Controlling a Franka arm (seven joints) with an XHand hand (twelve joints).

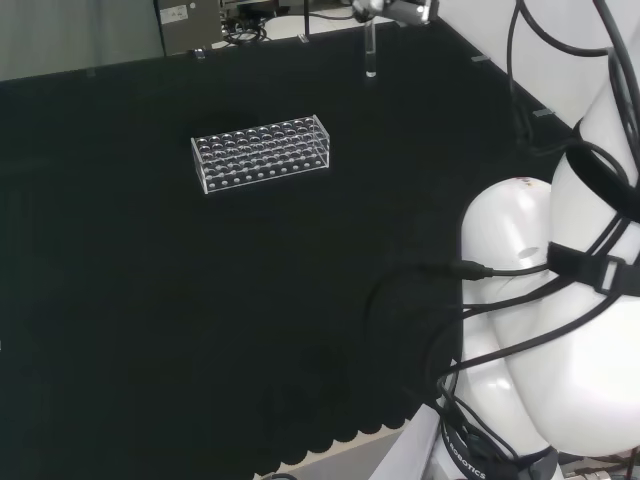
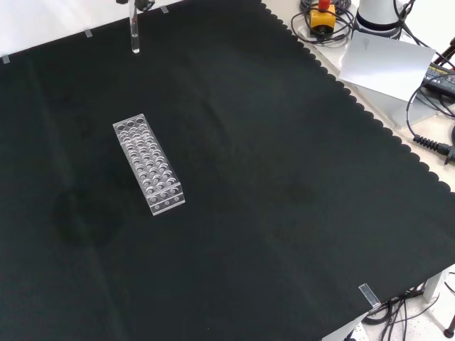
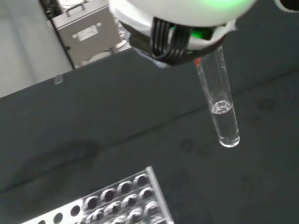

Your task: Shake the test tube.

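A counter (image 2: 284, 213) draped in matte black cloth with a scalloped edge along one side. On it lies a clear plastic test tube rack (image 1: 261, 152), a long rectangular block with rows of round holes across its top; its walls catch small glints of light. None of its holes plainly holds a tube.

The test tube (image 3: 221, 107) is a slim, clear glass cylinder with a rounded closed bottom. It hangs upright in the air above the cloth, apart from the rack and touching nothing below it. In the wrist view a small amount of clear liquid sits in its lower end, with a bright ring marking the liquid's surface. A small red mark shows near its upper part.

In the head view the tube (image 1: 371, 55) hangs at the far side of the counter, beyond the rack and to its right. In the front view it (image 2: 134, 32) is near the top left, above the rack's far end.

The hand (image 1: 395, 10) grips the tube's upper end; its fingers are closed around the tube, though little of them is visible at the head view's top edge. In the wrist view a blurred white shell and a bundle of black cables sit just above the tube
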